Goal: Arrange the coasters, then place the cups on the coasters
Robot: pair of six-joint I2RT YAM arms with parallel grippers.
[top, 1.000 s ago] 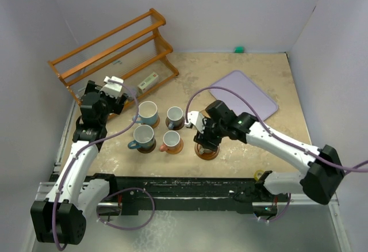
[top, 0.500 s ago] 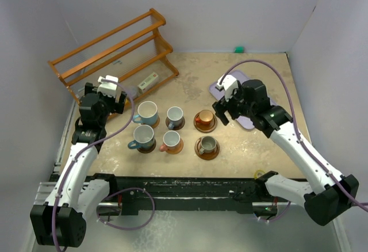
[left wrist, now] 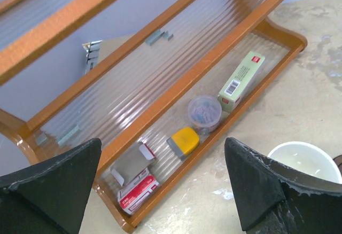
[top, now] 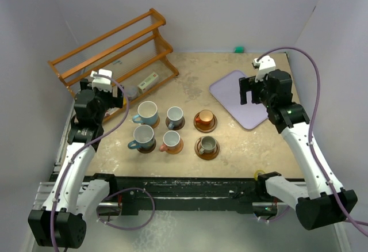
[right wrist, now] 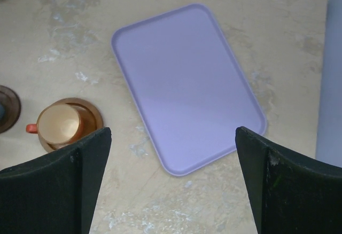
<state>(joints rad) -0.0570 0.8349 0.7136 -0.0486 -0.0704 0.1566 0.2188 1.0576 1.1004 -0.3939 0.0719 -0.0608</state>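
Several cups stand in two rows mid-table, each on a round wooden coaster: light blue [top: 148, 113], grey-blue [top: 174, 115] and orange [top: 204, 118] behind, blue [top: 142, 137], pink [top: 170, 140] and grey-olive [top: 207, 145] in front. My right gripper [top: 251, 94] hangs open and holds nothing, above the lavender tray's middle. The orange cup [right wrist: 57, 125] on its coaster [right wrist: 92, 117] lies to its left. My left gripper [top: 103, 94] is open and holds nothing, near the rack [left wrist: 162, 144]. A pale cup rim [left wrist: 304, 159] shows at its right.
The lavender tray [top: 233, 88] lies at the back right. The orange wooden rack [top: 112, 50] stands at the back left. Its bottom shelf holds a green box [left wrist: 241, 79], a lidded tub [left wrist: 204, 111], a yellow item [left wrist: 184, 139] and red-and-white boxes [left wrist: 138, 185]. White walls enclose the table.
My right gripper opened, left the grey-olive cup on the front right coaster and swung back right over the tray. My left gripper drew slightly back toward the rack.
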